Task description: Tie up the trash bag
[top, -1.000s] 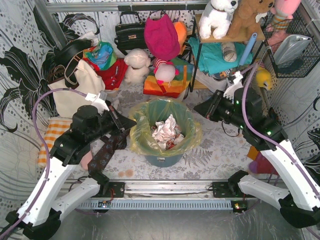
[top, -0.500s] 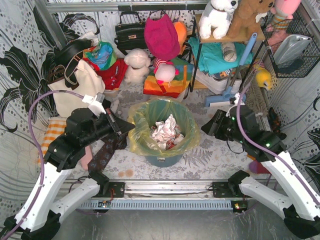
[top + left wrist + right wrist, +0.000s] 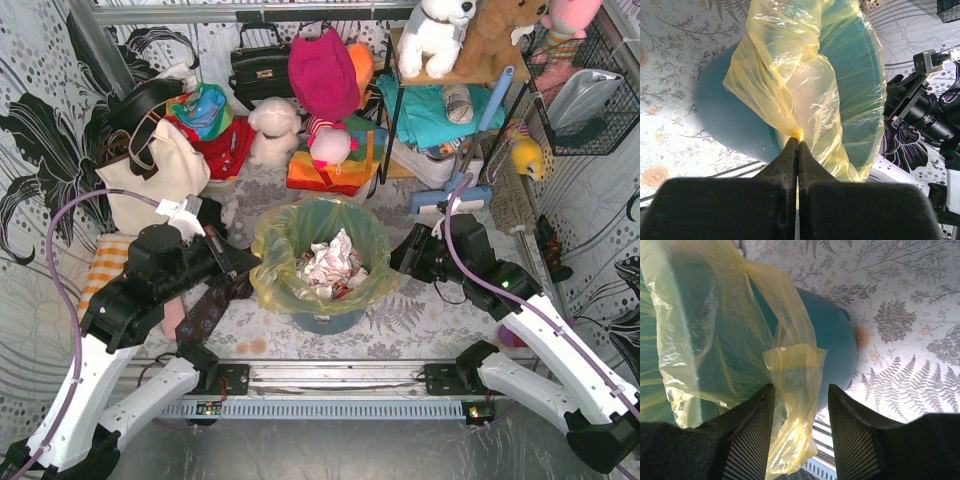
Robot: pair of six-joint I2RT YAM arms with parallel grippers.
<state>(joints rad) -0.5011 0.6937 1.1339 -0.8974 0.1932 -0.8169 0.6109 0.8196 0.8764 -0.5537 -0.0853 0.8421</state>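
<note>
Trash bag (image 3: 320,262) lines the teal bin (image 3: 326,320) mid-table. Left gripper (image 3: 798,144) is clamped on its rim; right gripper (image 3: 801,392) stands open astride a hanging flap. Best, I judge, to close high on that flap, then lift both sides evenly

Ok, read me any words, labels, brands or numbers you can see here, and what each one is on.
No readable text anywhere.
The trash bag and the teal bin are plain in both wrist views.
The cream tote and the black handbag show no lettering; any label there is too small to read.
</note>
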